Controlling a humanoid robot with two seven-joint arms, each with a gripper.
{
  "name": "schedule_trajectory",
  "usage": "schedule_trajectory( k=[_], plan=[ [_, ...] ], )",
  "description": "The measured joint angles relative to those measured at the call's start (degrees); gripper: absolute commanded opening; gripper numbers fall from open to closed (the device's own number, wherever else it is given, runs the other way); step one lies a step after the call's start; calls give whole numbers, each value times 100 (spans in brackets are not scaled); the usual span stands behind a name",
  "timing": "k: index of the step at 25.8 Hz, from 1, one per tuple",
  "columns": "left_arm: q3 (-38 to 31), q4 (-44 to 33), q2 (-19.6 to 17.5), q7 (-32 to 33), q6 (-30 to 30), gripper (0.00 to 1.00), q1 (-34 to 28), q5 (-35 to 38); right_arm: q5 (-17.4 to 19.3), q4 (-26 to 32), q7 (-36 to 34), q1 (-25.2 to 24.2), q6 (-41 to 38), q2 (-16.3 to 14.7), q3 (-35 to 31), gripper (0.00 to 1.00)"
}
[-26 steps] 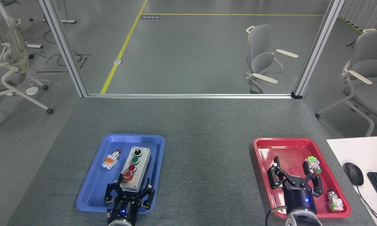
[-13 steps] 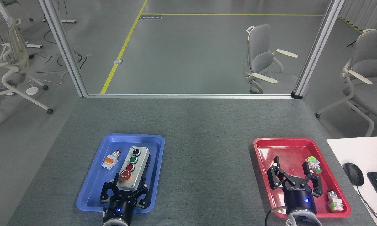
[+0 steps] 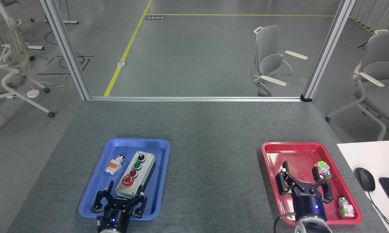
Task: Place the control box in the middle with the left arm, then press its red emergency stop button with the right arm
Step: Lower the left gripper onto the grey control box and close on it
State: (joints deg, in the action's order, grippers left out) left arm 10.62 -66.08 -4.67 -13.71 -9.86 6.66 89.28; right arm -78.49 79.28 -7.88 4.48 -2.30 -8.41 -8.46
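Tabletop (image 3: 210,136): broad grey speckled felt-like sheet; its bare middle between the two trays holds nothing of the task.
Blue tray (image 3: 94,191): glossy moulded plastic, rounded corners and a raised lip, on the left part of the felt.
Red tray (image 3: 272,155): the same moulded shape in shiny red, on the right part of the felt, well apart from the blue one.
Control box (image 3: 142,174): oblong, light grey lid over a black base, lying inside the blue tray and tilted so its far end leans right; a row of round controls runs along the lid, black knob farthest, then green, then small red.
Left gripper (image 3: 122,193): black linked metal fingers with a blue light on the wrist; the fingers stand apart on either side of the box's near end, and whether they touch it cannot be told.
Right gripper (image 3: 300,173): twin black linkage, blue light, above the red tray, fingers spread wide and holding nothing.
Red emergency stop button (image 3: 127,181): round mushroom head with white marks, biggest control, at the box's near end.
Orange-and-white push-button part (image 3: 114,165): small, blocky, red-tipped, loose in the blue tray just left of the box.
Green-tipped parts (image 3: 323,170): two small pieces in the red tray.
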Motion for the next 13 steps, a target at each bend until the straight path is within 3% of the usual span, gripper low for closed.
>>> schedule_trajectory(
  k=[13],
  plan=[
    [63,366,221,-13,296,99,109,-124,0,0,21,8,3,10,-5,99]
  ],
)
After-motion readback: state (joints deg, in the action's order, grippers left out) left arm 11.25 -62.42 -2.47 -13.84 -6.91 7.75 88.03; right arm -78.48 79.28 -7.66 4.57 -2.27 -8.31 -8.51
